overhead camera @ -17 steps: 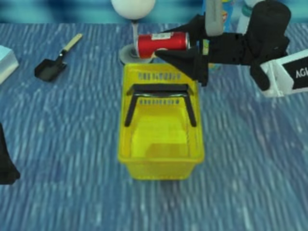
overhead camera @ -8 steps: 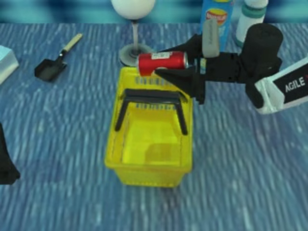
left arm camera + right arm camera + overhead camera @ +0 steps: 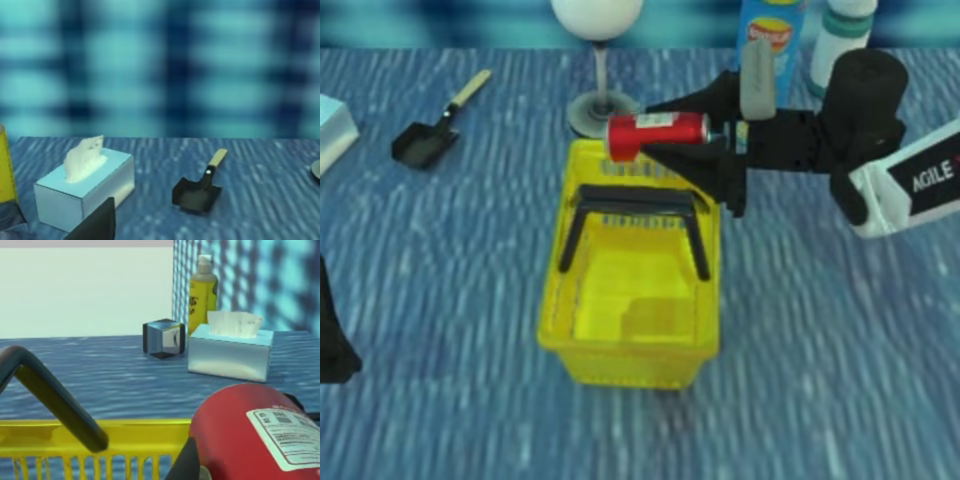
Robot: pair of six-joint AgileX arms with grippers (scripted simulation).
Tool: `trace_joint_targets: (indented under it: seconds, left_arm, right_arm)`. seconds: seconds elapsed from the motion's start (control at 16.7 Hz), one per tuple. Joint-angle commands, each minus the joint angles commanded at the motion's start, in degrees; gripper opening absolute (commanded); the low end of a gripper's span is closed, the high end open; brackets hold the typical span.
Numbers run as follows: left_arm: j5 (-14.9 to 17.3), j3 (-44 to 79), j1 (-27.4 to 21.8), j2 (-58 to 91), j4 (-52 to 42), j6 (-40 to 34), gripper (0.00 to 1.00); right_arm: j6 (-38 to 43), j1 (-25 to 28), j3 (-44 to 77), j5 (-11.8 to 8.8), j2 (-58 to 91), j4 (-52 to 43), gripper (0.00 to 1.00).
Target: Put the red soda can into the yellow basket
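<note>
Blue striped table [image 3: 840, 340]. Right gripper [image 3: 692, 143] clamped on red soda can [image 3: 655, 133], lying sideways over yellow basket [image 3: 630, 362] far rim; could clip rim, roll outside.

Light even and bright over my tabletop [image 3: 840, 350], flat rendered look, no glare. Faint soft shadow beneath yellow basket [image 3: 620, 370]. Top view slightly soft throughout. Left wrist view: backdrop heavily blurred, tissue box [image 3: 85, 192] fairly crisp. Right wrist view: red soda can [image 3: 250, 440] looms close, edges soft.
</note>
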Motion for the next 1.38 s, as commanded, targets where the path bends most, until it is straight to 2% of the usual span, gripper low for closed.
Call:
trace_joint_targets:
  seconds: [0.24, 0.72, 0.96, 1.14, 1.26, 1.38]
  left_arm:
    - [0.0, 0.0, 0.0, 0.0, 0.0, 0.0, 1.0]
    - [0.0, 0.0, 0.0, 0.0, 0.0, 0.0, 1.0]
    - [0.3, 1.5, -0.8, 1.5, -1.2, 0.8, 1.0]
    - [1.1, 7.2, -3.4, 7.5, -5.7, 4.0, 1.0]
    - [1.7, 13.3, -5.8, 13.8, -10.3, 7.3, 1.0]
    - [2.1, 20.6, -8.6, 21.5, -15.8, 11.2, 1.0]
  right_arm:
    - [0.0, 0.0, 0.0, 0.0, 0.0, 0.0, 0.98]
    - [0.0, 0.0, 0.0, 0.0, 0.0, 0.0, 1.0]
    - [-0.3, -0.4, -1.2, 1.0, -2.3, -1.2, 1.0]
    - [-0.9, -1.3, -6.1, 4.0, -9.0, -4.7, 1.0]
    - [-1.4, -2.3, -11.0, 7.3, -16.1, -8.4, 1.0]
    - [-1.8, -3.6, -16.8, 11.6, -24.8, -12.7, 1.0]
